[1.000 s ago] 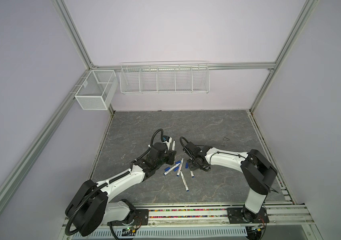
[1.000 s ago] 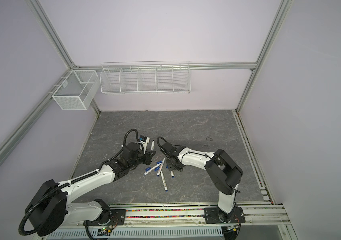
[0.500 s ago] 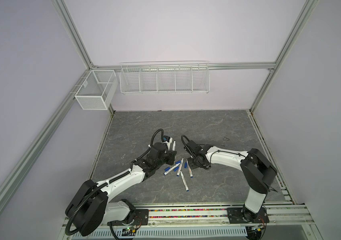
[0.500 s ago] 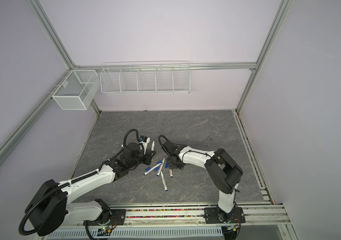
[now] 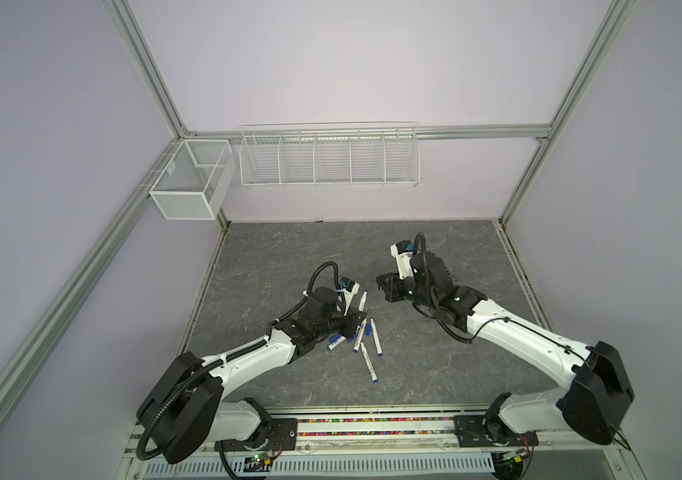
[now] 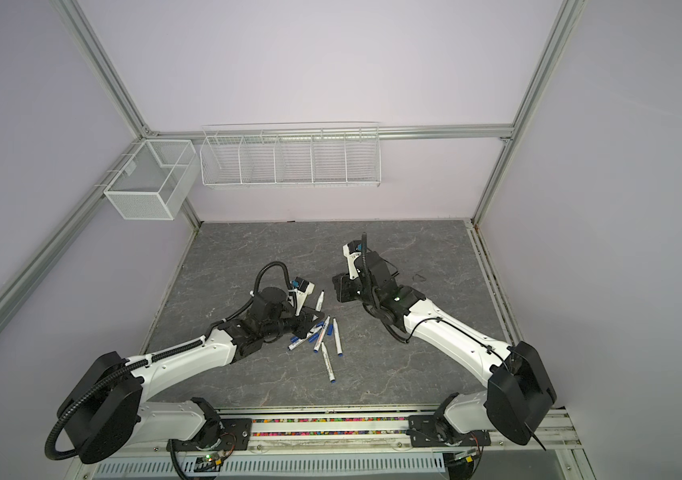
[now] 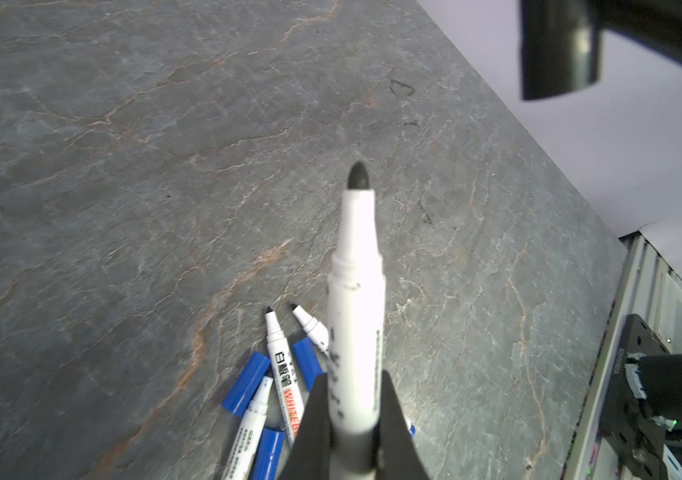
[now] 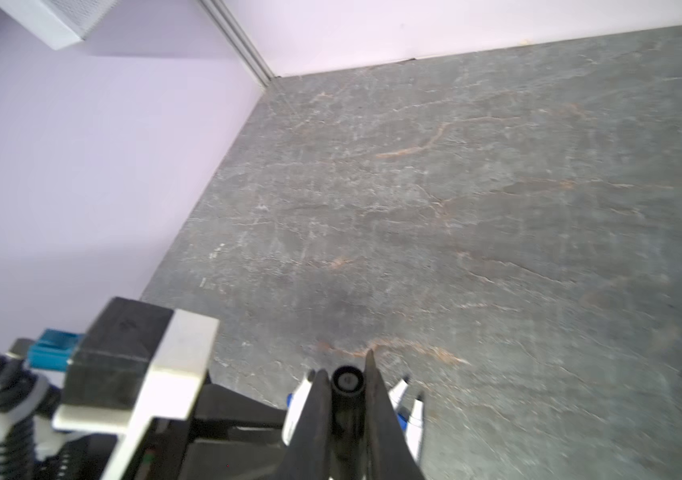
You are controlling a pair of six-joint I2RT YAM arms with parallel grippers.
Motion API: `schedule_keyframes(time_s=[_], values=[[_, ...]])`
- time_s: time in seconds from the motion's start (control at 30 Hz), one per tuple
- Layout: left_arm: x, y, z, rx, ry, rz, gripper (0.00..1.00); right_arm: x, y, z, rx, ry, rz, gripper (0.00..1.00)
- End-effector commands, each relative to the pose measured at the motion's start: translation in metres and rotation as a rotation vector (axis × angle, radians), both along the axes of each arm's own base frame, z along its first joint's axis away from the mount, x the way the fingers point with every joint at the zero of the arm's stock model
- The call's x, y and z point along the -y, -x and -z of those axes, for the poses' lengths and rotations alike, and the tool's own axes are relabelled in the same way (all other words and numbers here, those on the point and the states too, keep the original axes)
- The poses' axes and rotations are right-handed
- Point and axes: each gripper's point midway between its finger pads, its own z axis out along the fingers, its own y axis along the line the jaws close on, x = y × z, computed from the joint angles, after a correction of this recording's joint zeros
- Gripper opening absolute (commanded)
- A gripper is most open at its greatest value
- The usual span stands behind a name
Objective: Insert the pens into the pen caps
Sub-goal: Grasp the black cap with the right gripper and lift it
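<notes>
Grey tabletop [image 5: 331,257]: wide open room toward far and right edges.
Left jaws: clenched on black-tipped pen [image 7: 356,257], nib raised off tabletop.
Right jaws: clenched on black cap [image 8: 347,380], apart from that pen.
Other pens [image 5: 376,337], blue caps [image 7: 245,388]: heaped on tabletop, well clear of every edge.

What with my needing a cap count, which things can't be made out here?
Blue caps: left wrist view, cut by the bottom edge and behind the held pen.
Black cap: both top views, buried in the right pincer.
Loose pens: both top views, partly under the left pincer; labels too small.
</notes>
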Motion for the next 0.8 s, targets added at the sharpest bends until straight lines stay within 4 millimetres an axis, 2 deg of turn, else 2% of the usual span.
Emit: schedule_keyframes(time_s=[0.0, 0.23, 0.53, 0.77], values=[[0.01, 0.005, -0.015, 0.046, 0.039, 0.062, 0.0, -0.017, -0.003, -0.01, 0.008, -0.108, -0.048, 0.1], [0.01, 0.007, -0.021, 0.067, 0.055, 0.063, 0.0, -0.029, -0.003, -0.004, -0.017, -0.119, -0.079, 0.1], [0.008, 0.005, -0.023, 0.081, 0.065, 0.046, 0.0, -0.025, -0.002, 0.006, -0.026, -0.08, -0.062, 0.1], [0.007, 0.002, -0.022, 0.078, 0.066, 0.021, 0.0, -0.027, 0.006, 0.001, -0.03, -0.101, -0.096, 0.1]])
